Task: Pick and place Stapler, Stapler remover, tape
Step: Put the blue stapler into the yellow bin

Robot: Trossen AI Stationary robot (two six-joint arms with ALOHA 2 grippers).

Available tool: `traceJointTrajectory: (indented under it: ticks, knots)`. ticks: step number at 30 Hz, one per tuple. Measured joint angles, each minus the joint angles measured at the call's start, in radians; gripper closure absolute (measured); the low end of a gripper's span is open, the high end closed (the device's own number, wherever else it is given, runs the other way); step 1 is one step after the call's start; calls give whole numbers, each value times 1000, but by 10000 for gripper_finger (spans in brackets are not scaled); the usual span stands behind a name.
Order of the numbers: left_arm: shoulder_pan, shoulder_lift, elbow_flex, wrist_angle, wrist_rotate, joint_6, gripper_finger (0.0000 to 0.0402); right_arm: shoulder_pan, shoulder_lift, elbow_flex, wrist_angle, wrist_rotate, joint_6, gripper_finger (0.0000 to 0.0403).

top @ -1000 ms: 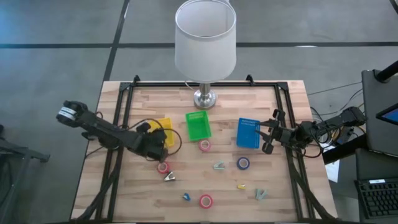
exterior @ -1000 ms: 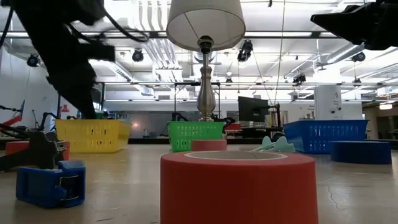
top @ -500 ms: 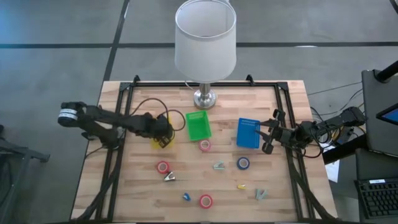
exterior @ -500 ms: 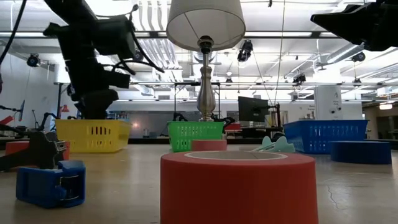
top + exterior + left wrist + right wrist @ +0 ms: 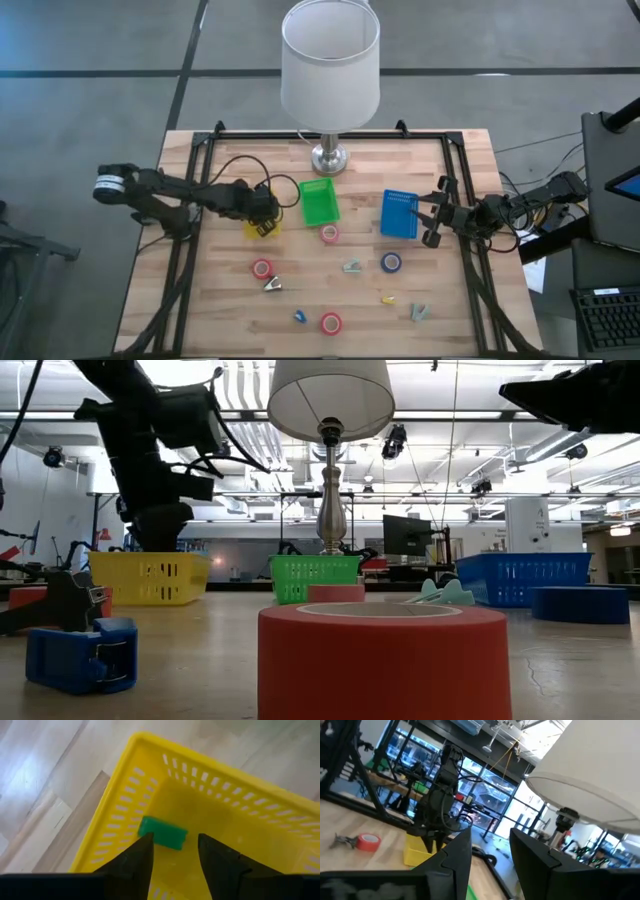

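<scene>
Position check: left end effector hung released directly above the green block lying in the yellow plastic basket; right end effector idled, parted, empty.

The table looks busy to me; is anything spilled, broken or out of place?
Nothing looks spilled or broken. The one odd thing is a tall lamp standing at the back of the table among the small office items. Tape rolls lie loose on the wood. A green item lies inside the yellow basket.
</scene>
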Motion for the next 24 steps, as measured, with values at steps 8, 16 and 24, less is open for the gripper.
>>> traceJointTrajectory:
  ticks: [8,16,24]
  knots:
    - [-15,-26,127,9,-2,88,250,0,9,18,-2,0,176,273]
    - [-126,-30,182,257,90,249,251,0,141,153,-200,-1,473,273]
    - [-307,-26,101,549,186,297,249,0,381,260,-426,-22,635,273]
